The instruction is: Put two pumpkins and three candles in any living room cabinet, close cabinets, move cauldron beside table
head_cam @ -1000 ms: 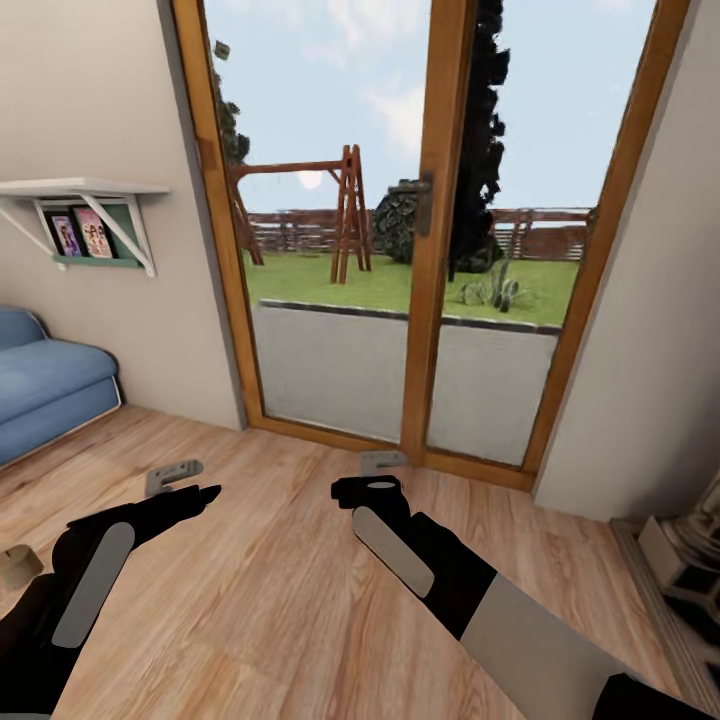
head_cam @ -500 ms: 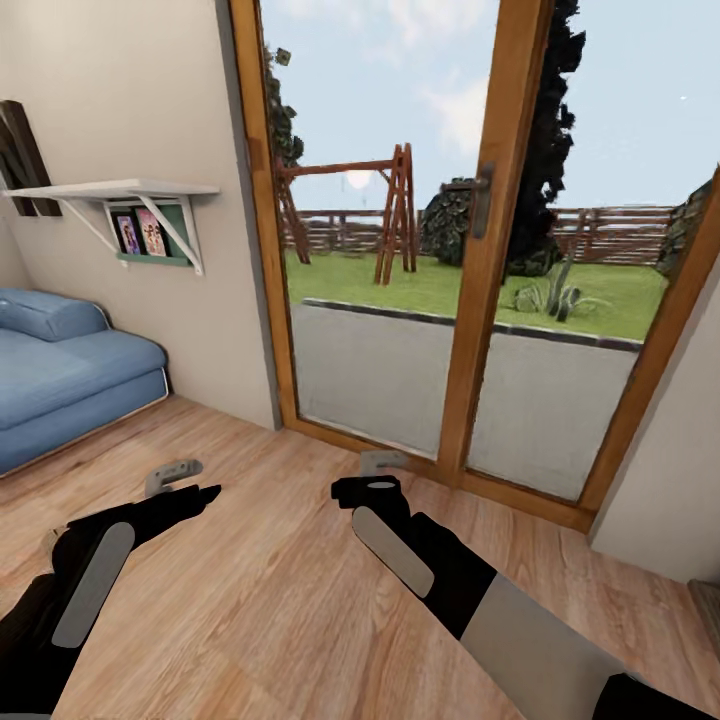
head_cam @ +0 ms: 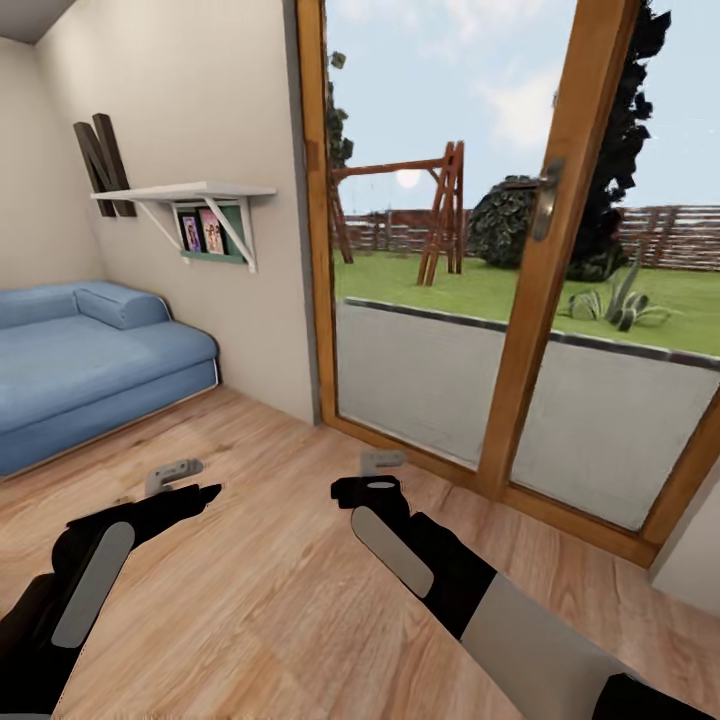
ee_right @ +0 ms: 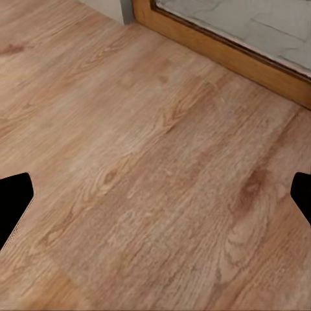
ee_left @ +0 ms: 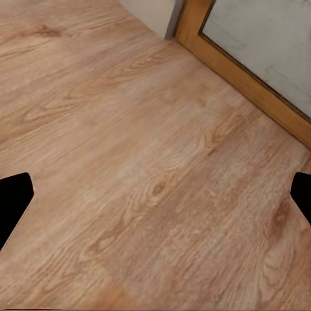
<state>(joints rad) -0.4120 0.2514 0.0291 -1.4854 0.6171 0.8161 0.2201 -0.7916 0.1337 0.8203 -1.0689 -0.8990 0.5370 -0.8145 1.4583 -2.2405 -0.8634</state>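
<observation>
Pumpkins, candles, cabinet and cauldron are nowhere among what the cameras catch; the robot is in transit, facing a glass door (head_cam: 520, 300) with a blue sofa (head_cam: 90, 360) off to its left. Left end effector (head_cam: 178, 480) and right end effector (head_cam: 380, 470) hang spread and empty over the floor (head_cam: 270, 590). Best to turn the base smoothly, arms tucked, scanning for the cabinet.
</observation>
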